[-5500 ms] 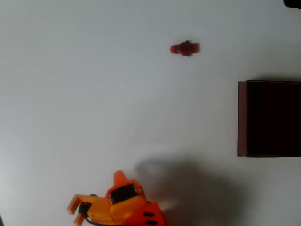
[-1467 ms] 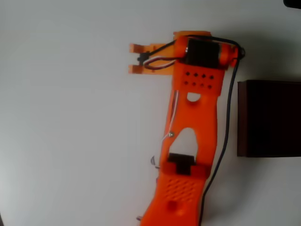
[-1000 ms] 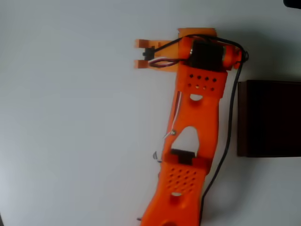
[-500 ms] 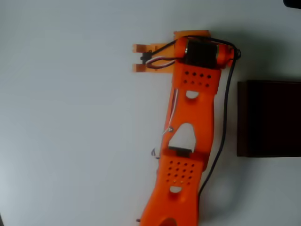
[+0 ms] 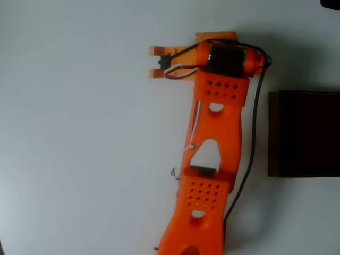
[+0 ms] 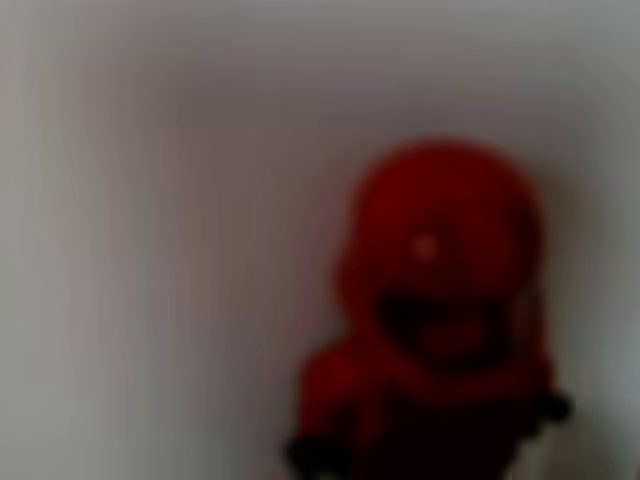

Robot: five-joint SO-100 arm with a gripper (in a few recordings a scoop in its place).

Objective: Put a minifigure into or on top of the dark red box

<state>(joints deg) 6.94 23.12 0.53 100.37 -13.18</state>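
In the wrist view the minifigure (image 6: 440, 320) is a blurred red shape with black hands very close to the camera, lower right of centre, on the white surface. In the overhead view my orange arm reaches up from the bottom edge. Its gripper (image 5: 217, 42) points down at the upper middle, covering the spot where the minifigure lies. The fingers are hidden under the wrist motor in this view, but they stand partly open. The dark red box (image 5: 273, 133) sits at the right edge, to the right of the arm and lower than the gripper, with a near-black interior.
A black cable (image 5: 255, 133) hangs along the arm's right side, close to the box's left wall. White tabletop (image 5: 79, 133) stretches across the left half. A dark object (image 5: 330, 3) pokes in at the top right corner.
The arm has swung from the bottom left up over the minifigure, which now lies hidden beneath it in the overhead view. Over the last half second it has barely moved.
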